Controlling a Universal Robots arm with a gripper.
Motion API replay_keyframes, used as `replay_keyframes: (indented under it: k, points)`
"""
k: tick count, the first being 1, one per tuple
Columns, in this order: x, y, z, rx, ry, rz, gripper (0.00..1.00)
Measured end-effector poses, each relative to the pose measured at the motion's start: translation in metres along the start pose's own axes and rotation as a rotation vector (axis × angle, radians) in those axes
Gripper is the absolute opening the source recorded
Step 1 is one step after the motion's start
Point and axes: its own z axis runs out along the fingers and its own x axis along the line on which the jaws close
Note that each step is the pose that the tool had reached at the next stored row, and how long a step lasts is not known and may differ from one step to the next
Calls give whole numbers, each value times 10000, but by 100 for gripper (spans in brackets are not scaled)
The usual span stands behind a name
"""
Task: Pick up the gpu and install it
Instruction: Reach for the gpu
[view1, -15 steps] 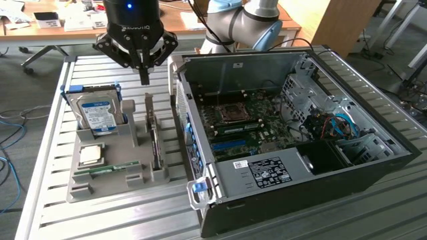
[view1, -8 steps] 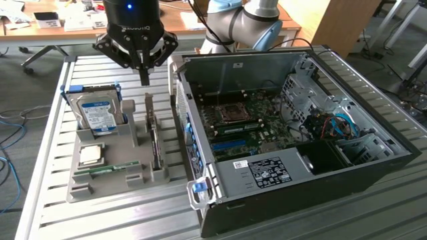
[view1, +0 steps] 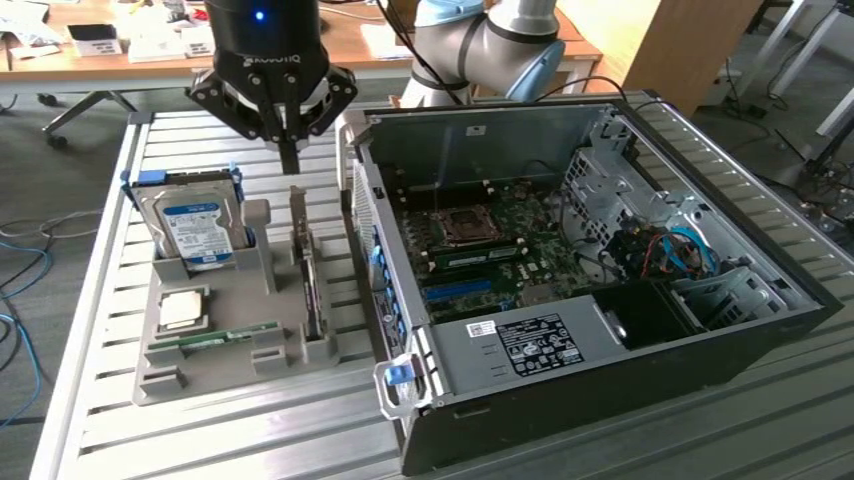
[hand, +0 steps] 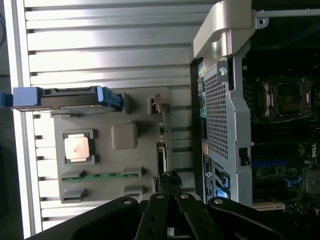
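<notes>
1. The pincer (view1: 290, 165) is being held shut at the end of the arm (view1: 494, 40). Its fingertips (hand: 170, 181) are being pressed together and pointed straight down, and nothing is being gripped between them.
2. Just beneath the pincer, and apart from it, the gpu (view1: 307, 270) is being held upright on its long edge. In the wrist view it is being shown edge-on as a thin dark line (hand: 161, 140) with its metal bracket at one end.
3. The card is being carried in a narrow slot of a grey holder (view1: 260, 300), which is lying under the pincer on the slatted tabletop (view1: 240, 430).
4. A little further from the pincer, toward the exterior view's left, a hard drive (view1: 194, 225) with a blue label and blue side rails is being held standing in the same holder.
5. Beyond that, lower in the holder, a square processor (view1: 180, 308) is being shown lying flat. A slim green memory stick (view1: 220, 338) is being held in a slot just beside it.
6. On the pincer's other side, toward the exterior view's right, an open computer case (view1: 494, 125) is lying on the tabletop, just beside the holder.
7. Furthest from the pincer, inside the case, the motherboard (view1: 494, 250) is being left exposed, with cables being shown near the drive bays.
</notes>
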Motion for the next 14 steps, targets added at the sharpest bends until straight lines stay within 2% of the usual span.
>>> replay_keyframes:
  k: [14]
  points:
    - [-11, -139, -6, 0, 1, 0, 11]
